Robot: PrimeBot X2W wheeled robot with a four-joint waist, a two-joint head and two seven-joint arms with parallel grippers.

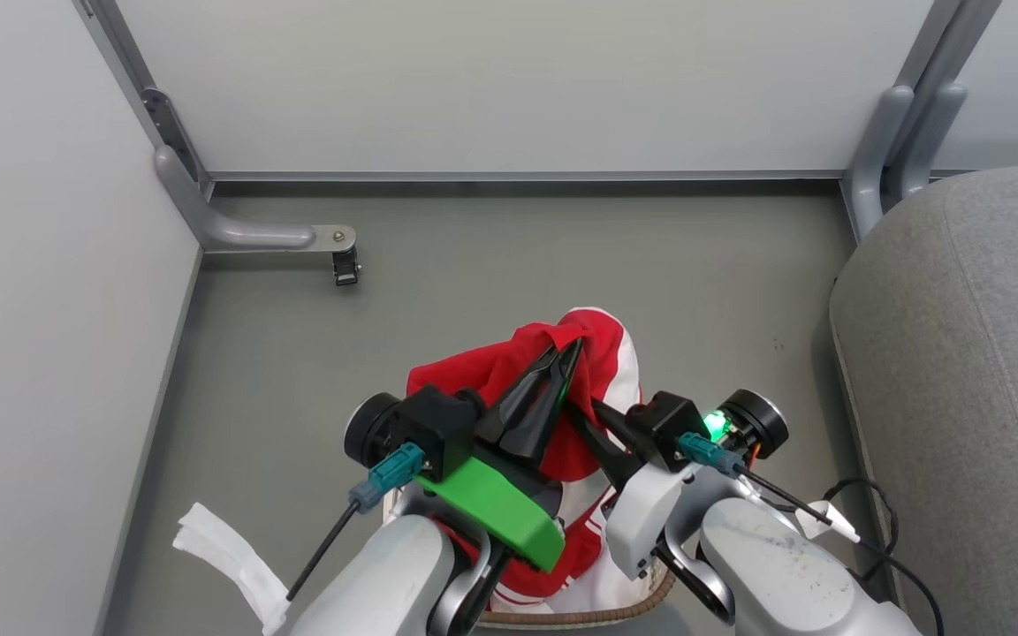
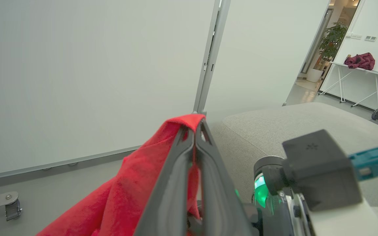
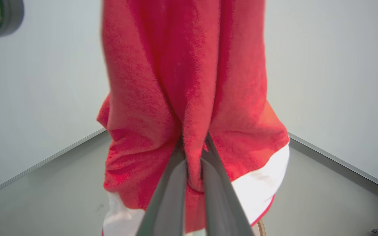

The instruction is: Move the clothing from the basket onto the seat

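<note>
White partition walls (image 1: 509, 79) and a grey floor (image 1: 491, 256) frame the work area. The grey upholstered seat (image 1: 960, 371) fills the right edge of the head view, well apart from the load. The clothing (image 1: 602, 353), a red garment with white panels, hangs in the air between the two arms. Its striped lower hem trails down toward the brown woven rim of the basket (image 1: 580, 616), which is just visible at the bottom edge. Whether the hem has cleared the rim cannot be told. A white strip hangs on the left arm's cable at lower left.

The likely trouble is drag. If the hem is inside the basket when the arms swing right, it could catch on the rim and tip the basket or pull the fabric from a grip. Both grips are narrow pinches on soft cloth, so a quick sideways move might let a fold slide out and drop the garment short of the cushion. The arms also sit close together, and a turn could bring their wrists into contact.

The left gripper (image 2: 195, 131) points up and forward, clamped on the garment's topmost edge, with the red cloth draped over its tips. The right gripper (image 3: 194, 160) reaches in from the side, lower down, its fingers closed on a gathered red fold above the white panel.
</note>
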